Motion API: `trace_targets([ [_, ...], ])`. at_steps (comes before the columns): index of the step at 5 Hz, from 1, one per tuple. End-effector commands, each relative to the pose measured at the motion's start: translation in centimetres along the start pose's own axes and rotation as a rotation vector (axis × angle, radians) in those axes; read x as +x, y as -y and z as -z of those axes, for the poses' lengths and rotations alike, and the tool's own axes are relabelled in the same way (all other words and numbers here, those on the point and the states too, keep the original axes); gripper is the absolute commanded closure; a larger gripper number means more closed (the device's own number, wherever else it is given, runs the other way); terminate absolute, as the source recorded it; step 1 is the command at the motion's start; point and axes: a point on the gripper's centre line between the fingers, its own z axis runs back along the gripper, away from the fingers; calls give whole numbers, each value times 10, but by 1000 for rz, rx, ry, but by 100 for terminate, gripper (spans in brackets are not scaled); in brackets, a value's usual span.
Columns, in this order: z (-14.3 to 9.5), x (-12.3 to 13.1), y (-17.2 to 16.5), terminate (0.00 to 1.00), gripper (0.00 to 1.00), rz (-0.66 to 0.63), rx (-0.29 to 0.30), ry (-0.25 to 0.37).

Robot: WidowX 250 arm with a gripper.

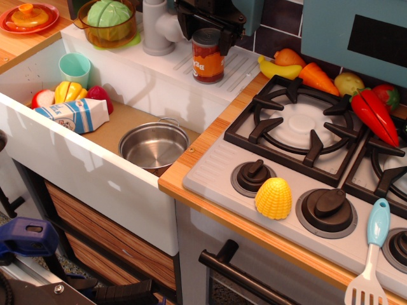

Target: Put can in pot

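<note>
Observation.image is the only view, and it is read from the front edge back. Nearest, a spatula (371, 254) and a yellow corn piece (273, 198) lie on the stove front, well apart from the work. Further in, the pot (154, 145) sits upright and empty on the sink floor, close to the sink's right wall, with a milk carton (74, 115) and a teal cup (75, 67) to its left. Farthest back, the can (208, 55) stands upright on the white ledge behind the sink, beside the grey faucet (156, 27).

The gripper (211, 30) is seen right at the can's top rim. The fingers (229, 38) are dark and partly merged with the background, but they are open and already lowered past the rim; one tip is seen over the can's right side.

The step in hand is judged to be the grasp. It is done well if the fingers are lowered evenly on both sides of the can, past the rim onto the label, and closed squarely so the can is not tipped on the ribbed ledge. The faucet should be cleared on the lift. The can should then be raised enough to pass the ledge edge and the pot's wire handle, carried forward and left, centred over the pot, and lowered before release, since a drop could tip it.
</note>
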Motion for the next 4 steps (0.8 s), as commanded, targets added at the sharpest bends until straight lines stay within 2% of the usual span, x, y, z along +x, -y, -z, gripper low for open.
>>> trace_targets([
  [1, -10, 18, -5, 0, 0, -41, 28, 76],
  [2, -16, 13, 1, 0, 100, -68, 30, 63],
  [3, -38, 0, 7, 0, 100, -87, 60, 28],
  [4, -62, -27, 3, 0, 100, -102, 87, -38],
])
